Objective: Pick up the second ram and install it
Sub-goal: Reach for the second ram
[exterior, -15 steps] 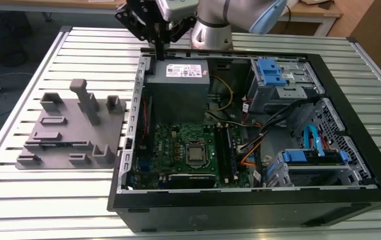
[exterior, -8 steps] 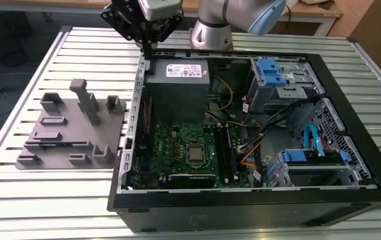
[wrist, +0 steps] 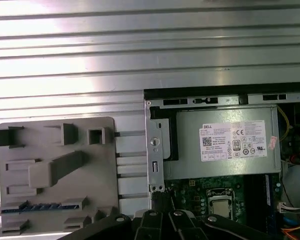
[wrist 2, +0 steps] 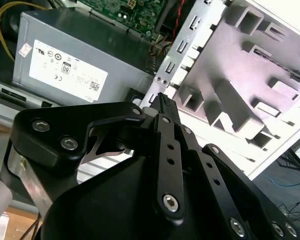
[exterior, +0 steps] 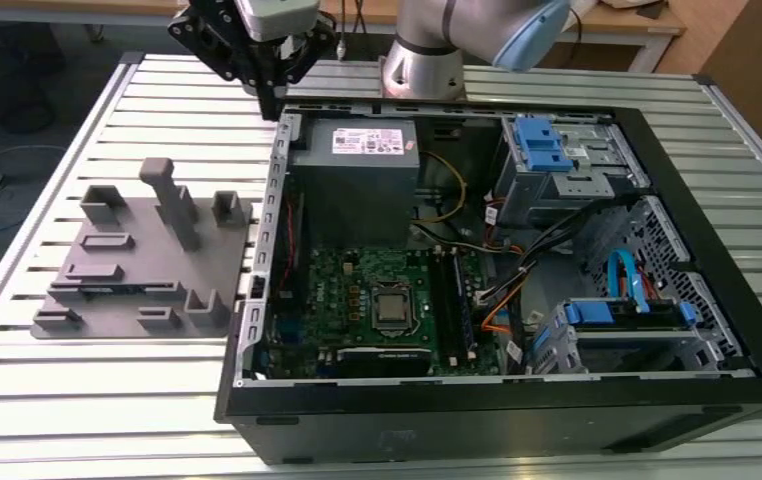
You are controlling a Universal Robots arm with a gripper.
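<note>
In the exterior view you are looking at one arm [exterior: 424, 55] carrying one gripper [exterior: 272, 112], which is hanging over the far corner of the single open computer case [exterior: 488, 425], toward the tabletop's [exterior: 88, 400] far edge. Its fingers are reading as clenched, pad against pad, with nothing visible between them. One grey fixture block [exterior: 114, 262] is sitting beside the case, nearer the tabletop's edge on the exterior view's left. The case is holding one power supply [exterior: 354, 160], one processor socket [exterior: 395, 305] and two blue-tabbed drive bays [exterior: 541, 145] [exterior: 621, 312]. Dark strips [exterior: 453, 300] are standing in the slots beside the socket, too crowded for counting. You are risking a clipped case rim, I judge, because the fingertips are hovering just beside that sheet-metal wall. In the second wrist view the gripper [wrist 2: 162, 100] is showing its tips meeting, with the fixture block [wrist 2: 250, 85] and power supply [wrist 2: 90, 45] beyond. Descending clenched would, I reckon, be jabbing a stick instead of straddling it. In the first wrist view the second ram [wrist: 42, 206] is appearing, as far as I can tell, as one thin bluish-dark strip. It is standing on edge in a long slot of the fixture block [wrist: 95, 170], well apart from the gripper [wrist: 160, 199]. Seated so narrowly, it could be tipping or slipping under an off-centre pinch.
</note>
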